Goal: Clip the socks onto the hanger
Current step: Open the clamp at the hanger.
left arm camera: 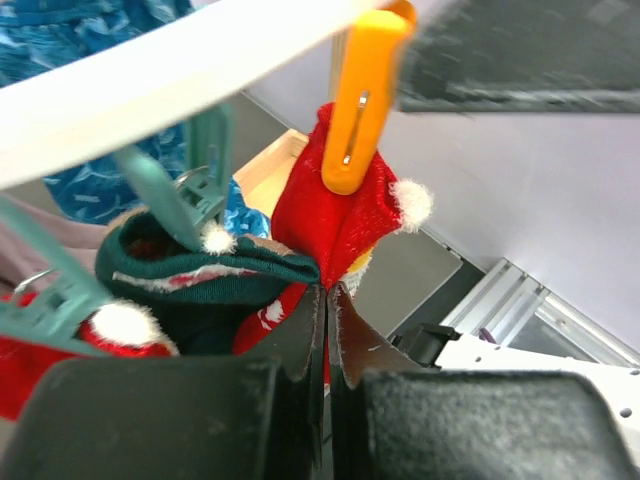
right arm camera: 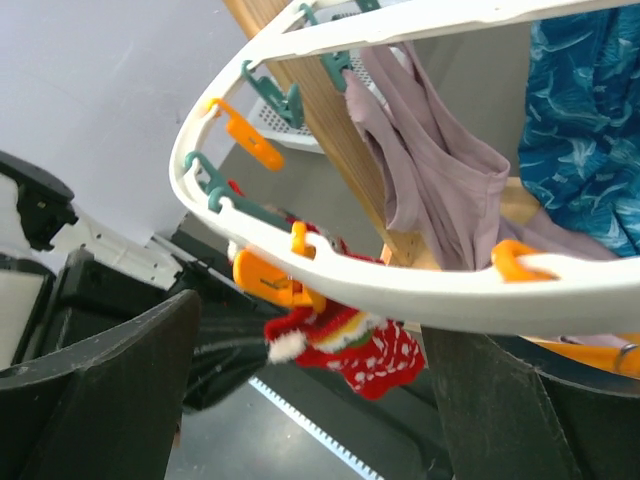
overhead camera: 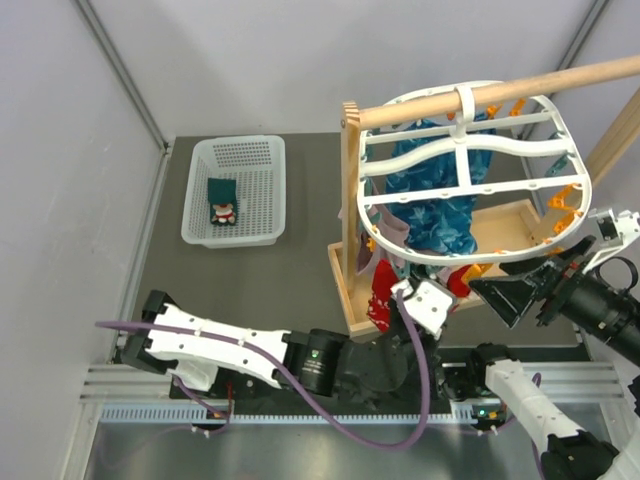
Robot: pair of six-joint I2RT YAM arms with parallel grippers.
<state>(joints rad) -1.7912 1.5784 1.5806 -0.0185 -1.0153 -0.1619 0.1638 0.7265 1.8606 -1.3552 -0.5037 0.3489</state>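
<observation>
My left claw (left arm camera: 327,300) is pressed together and pinches the lower edge of a red sock (left arm camera: 340,215) with white bobbles. That sock hangs from an orange clip (left arm camera: 360,100) on the near rim of the hanger (left arm camera: 150,90), and the clip bites its upper edge. Just left of it a green sock (left arm camera: 190,275) with a white bobble hangs from a teal clip (left arm camera: 185,185) and touches the red one. A second red sock (left arm camera: 25,375) shows at the left edge of my left wrist view; I cannot tell which clip holds it.

My right claw (right arm camera: 312,325) is spread wide at the near right side of the hanger. The white rim crosses between its fingers, and I cannot tell whether either finger touches it. From this side the clipped red sock dangles just below the rim.

Seen from above, the hanger hangs by its hook from the wooden rod (overhead camera: 540,85) of a wooden stand (overhead camera: 350,200), which sits at the right of the bench (overhead camera: 300,270). A teal-blue cloth (overhead camera: 440,195) and a mauve cloth (right arm camera: 430,170) hang under the hanger's far part. A white basket (overhead camera: 192,205) stands at the far left of the bench, well apart from the stand. In it lies one basket sock (overhead camera: 222,203), dark green with a small Santa figure.
</observation>
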